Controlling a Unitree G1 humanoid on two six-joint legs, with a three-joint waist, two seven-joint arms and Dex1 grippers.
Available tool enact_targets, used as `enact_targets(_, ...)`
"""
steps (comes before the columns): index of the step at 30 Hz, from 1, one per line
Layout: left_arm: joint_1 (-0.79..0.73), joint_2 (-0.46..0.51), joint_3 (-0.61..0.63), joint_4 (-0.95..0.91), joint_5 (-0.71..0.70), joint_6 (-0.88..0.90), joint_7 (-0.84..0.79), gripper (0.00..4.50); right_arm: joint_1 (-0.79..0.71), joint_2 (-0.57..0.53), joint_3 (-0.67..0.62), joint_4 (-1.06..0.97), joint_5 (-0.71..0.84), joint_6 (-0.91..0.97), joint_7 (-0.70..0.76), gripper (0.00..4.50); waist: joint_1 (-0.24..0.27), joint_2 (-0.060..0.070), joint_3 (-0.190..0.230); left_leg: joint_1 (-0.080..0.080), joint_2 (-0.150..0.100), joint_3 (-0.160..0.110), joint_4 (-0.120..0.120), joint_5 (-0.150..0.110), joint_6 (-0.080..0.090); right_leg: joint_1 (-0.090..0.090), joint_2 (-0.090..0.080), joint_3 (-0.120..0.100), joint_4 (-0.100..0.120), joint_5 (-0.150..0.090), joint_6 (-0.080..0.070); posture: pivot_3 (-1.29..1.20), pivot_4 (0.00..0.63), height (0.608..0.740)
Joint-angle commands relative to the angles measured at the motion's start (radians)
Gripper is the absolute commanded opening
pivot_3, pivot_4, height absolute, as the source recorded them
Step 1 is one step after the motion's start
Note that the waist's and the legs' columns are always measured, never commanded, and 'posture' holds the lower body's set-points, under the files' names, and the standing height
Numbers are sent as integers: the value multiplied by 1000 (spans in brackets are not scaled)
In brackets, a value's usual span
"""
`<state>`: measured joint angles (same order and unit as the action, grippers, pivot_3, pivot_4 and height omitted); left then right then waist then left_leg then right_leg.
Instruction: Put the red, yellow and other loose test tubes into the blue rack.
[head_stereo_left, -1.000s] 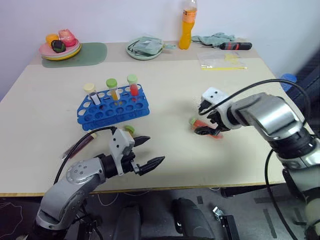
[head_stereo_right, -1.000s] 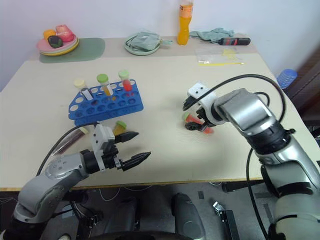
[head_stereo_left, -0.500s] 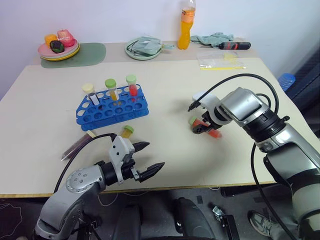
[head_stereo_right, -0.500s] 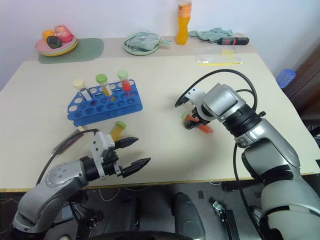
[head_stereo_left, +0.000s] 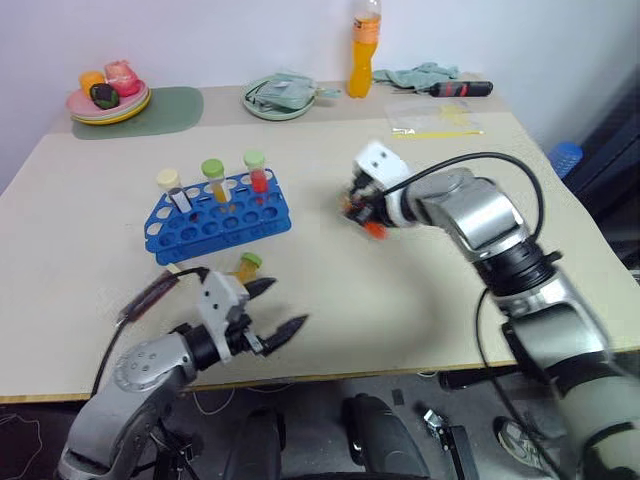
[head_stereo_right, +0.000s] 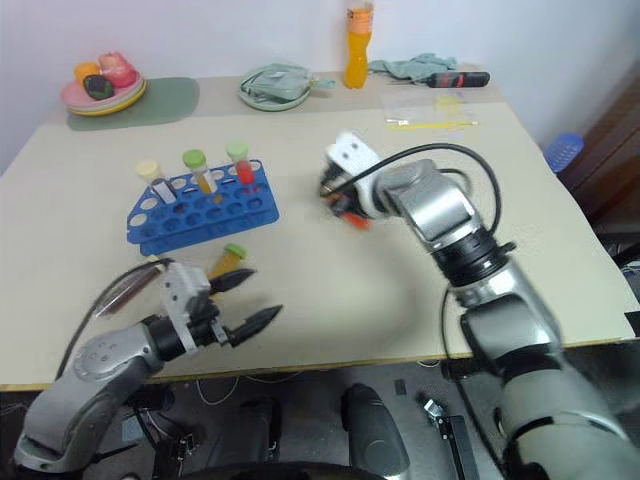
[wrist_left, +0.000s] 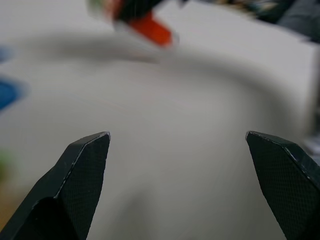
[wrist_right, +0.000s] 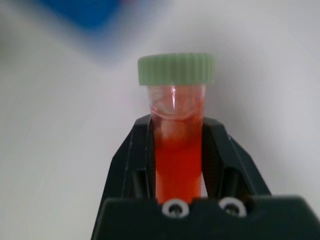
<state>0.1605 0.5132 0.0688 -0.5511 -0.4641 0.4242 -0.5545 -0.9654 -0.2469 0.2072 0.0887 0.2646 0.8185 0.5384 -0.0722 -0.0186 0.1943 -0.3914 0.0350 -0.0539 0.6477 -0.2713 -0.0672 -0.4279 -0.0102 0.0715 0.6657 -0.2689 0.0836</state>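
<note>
A pale table (head_stereo_left: 420, 290) seen from above the robot's two arms. On its left half stands the blue rack (head_stereo_left: 218, 213), a bright blue rectangular block with rows of round holes, set at a slight angle. Three capped tubes stand upright in its far row: one with a pale yellow cap (head_stereo_left: 168, 179), one with a green cap and yellow contents (head_stereo_left: 212, 168), and one with a light green cap and red contents (head_stereo_left: 255, 160). To the right of the rack, well apart from it, the right claw (head_stereo_left: 358, 208) is closed around a red test tube (wrist_right: 178, 150) with a green screw cap; the wrist view shows the two black fingers (wrist_right: 131, 160) pressed against either side of the tube, the cap standing clear beyond them. Near the front edge of the table, the left claw (head_stereo_left: 277, 312) is open wide and holds nothing, its two pointed black fingers spread apart. Just behind it a yellow test tube (head_stereo_left: 245, 265) with a green cap lies loose on the table, in front of the rack. Further left a dark red tube (head_stereo_left: 150, 293) lies on its side near the table edge. Along the far edge sit a plate of fruit (head_stereo_left: 107, 98) on a green mat, a dish with a cloth (head_stereo_left: 277, 95), an orange bottle (head_stereo_left: 363, 50), a screwdriver (head_stereo_left: 458, 88) and a clear plastic bag (head_stereo_left: 432, 118).
</note>
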Motion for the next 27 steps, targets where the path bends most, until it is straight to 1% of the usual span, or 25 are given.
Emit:
enact_targets(1,0,-25,69,35,31,-63,45,4500,12,173,-161,-38,112,-157,-88,762,6,0,0,0,0,-1,0,0,0,0,0,0,0,0,0,0,150,740)
enact_targets(3,-12,-25,104,63,33,-79,49,4500,46,297,-138,39,77,-338,-123,762,15,-2,-1,-1,-1,-1,1,0,0,1,-2,-2,-1,0,0,0,150,740)
enact_targets(5,-22,-21,130,82,31,-89,46,4500,51,371,-125,117,46,-453,-138,762,18,-3,-2,-1,-2,-1,1,0,0,2,-4,-2,-1,0,0,0,150,740)
enact_targets(8,-27,-7,162,93,30,-93,34,4500,35,440,-118,255,15,-571,-152,762,26,-3,-2,-1,-3,0,2,0,0,2,-5,-2,-1,0,0,0,150,740)
enact_targets(11,-22,1,184,84,25,-84,28,4500,17,462,-97,379,-32,-684,-177,762,26,-3,-2,-1,-3,0,1,0,0,2,-5,-2,-1,0,0,0,150,740)
enact_targets(14,-8,4,198,59,15,-72,27,4500,-4,476,-107,464,-44,-747,-198,762,23,-2,-1,-1,-2,0,1,0,0,1,-4,-2,-1,0,0,0,150,740)
enact_targets(21,6,2,199,23,1,-46,33,4500,-25,483,-97,577,-78,-805,-210,762,8,-2,-1,-1,-2,-1,0,0,0,1,-4,-2,-1,0,0,0,150,740)
enact_targets(27,9,-4,193,37,4,-55,22,4500,-58,493,-98,661,-97,-834,-218,762,2,-2,-1,-1,-2,-1,0,0,0,1,-4,-2,-1,0,0,0,150,740)
